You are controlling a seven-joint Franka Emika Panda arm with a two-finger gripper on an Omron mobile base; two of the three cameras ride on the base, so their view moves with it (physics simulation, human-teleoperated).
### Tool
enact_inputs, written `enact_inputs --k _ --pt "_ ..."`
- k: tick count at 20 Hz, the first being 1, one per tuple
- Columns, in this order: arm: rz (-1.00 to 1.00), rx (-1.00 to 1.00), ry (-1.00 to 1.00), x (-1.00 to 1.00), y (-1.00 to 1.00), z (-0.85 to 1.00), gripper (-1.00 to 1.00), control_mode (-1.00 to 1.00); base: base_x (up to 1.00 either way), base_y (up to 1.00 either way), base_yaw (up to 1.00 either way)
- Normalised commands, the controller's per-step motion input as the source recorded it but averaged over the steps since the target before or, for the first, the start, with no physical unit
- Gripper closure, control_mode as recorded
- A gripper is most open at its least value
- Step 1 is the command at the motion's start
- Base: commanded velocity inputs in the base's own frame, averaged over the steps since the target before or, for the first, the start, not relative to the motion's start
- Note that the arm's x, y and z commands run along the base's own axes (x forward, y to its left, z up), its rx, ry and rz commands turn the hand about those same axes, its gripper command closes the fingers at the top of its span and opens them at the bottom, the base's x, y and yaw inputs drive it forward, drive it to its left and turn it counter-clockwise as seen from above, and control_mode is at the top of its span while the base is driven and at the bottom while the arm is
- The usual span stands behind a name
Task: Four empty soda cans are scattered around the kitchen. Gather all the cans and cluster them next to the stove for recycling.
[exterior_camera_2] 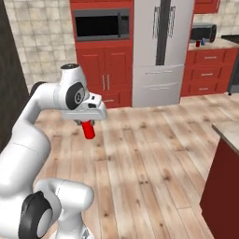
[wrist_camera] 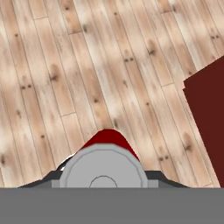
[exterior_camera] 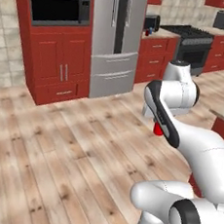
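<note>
- Gripper clamped on a red can; can hangs upright below the hand, over the plank floor, not touching it.
- Left base view: only the can's lower end peeks out behind the arm's forearm; fingers hidden there.
- Hand view: can's silver top sits dead centre at the bottom, red body showing past it, dark finger tips hugging it on either side. Floor below, dark red cabinet side at the right edge.
- Stove is far back right in the left base view, black cooktop with grates, well apart from the gripper.
- Counter between fridge and stove: dark toaster oven on it, with a small red can and a blue can just in front. Same pair in the right base view: red, blue, beside the toaster oven.
- Those two cans are near the fridge side of that counter; too small to tell how near the cooktop.
- Microwave built into red cabinets left of the fridge.
- Island corner at right, near the arm.
</note>
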Motion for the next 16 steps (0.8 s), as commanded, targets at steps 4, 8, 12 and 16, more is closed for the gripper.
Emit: enact_inputs --k 4,8,12,16 --pt "0.00 0.00 0.00 0.00 0.00 0.00 1.00 1.00 0.82 0.41 -0.20" --pt "0.00 0.00 0.00 0.00 0.00 0.00 1.00 1.00 0.82 0.38 -0.20" --pt "0.00 0.00 0.00 0.00 0.00 0.00 1.00 1.00 0.83 0.35 -0.20" --pt "0.00 0.00 0.00 0.00 0.00 0.00 1.00 1.00 0.85 0.31 -0.19"
